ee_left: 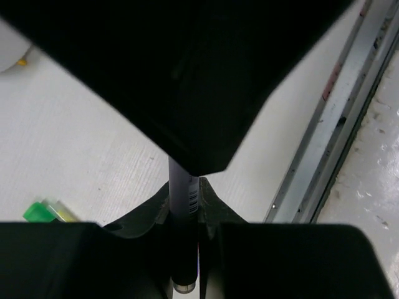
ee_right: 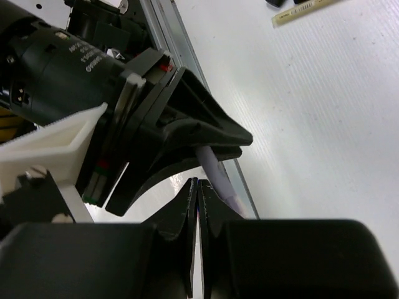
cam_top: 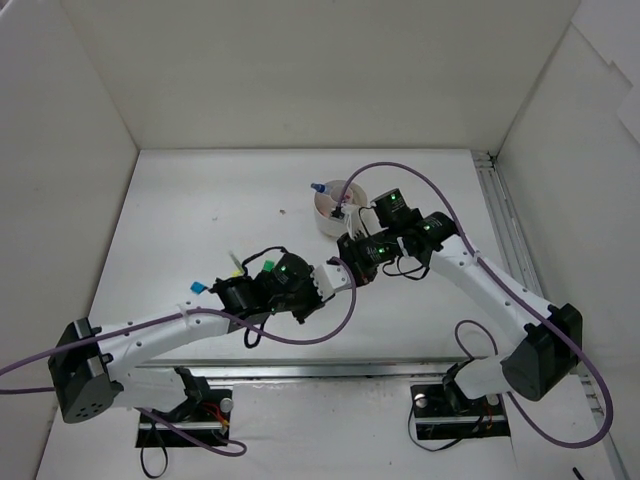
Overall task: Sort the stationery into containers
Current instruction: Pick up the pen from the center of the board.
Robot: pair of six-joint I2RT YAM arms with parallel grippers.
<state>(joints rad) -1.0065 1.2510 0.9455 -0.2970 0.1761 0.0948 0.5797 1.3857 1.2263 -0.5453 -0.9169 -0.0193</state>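
Only the left wrist view shows the pen's [ee_left: 180, 187] barcode [ee_left: 192, 199].

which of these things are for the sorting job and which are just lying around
For the job: grey pen in the left end effector; white tub; blue-capped tube sticking out of it; green-capped highlighter.
Just there: purple cable; metal rail.
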